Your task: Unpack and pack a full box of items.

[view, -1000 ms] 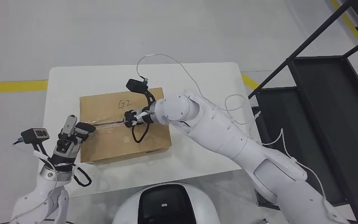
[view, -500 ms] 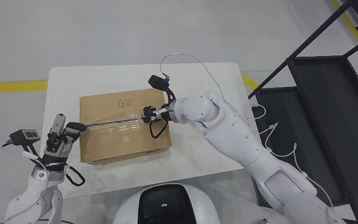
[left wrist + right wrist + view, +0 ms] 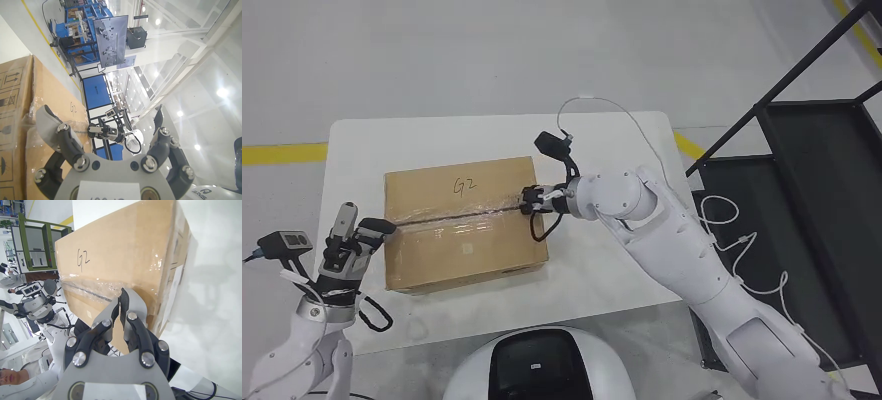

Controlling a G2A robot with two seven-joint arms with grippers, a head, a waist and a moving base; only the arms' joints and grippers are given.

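A brown cardboard box (image 3: 464, 222) marked "G2", its flaps sealed by clear tape along the middle seam (image 3: 457, 212), lies on the white table (image 3: 622, 150). My right gripper (image 3: 530, 198) is shut, and its tips (image 3: 121, 294) rest on the taped seam (image 3: 90, 291) close to the box's right end. My left gripper (image 3: 362, 224) stands open at the box's left end, level with the seam, with nothing between its fingers (image 3: 47, 121). In the left wrist view the box (image 3: 17, 117) fills the near side, with the right gripper (image 3: 92, 130) far off over the seam.
A black metal stair frame (image 3: 802, 180) stands just off the table's right side. Loose white cables (image 3: 592, 105) arc over the right arm. Bare table runs behind the box and to its right. A yellow floor line (image 3: 282, 153) passes on the left.
My right gripper has slid rightward along the taped seam, from the box's middle to near its right end. The left gripper drew back leftward off the box top.
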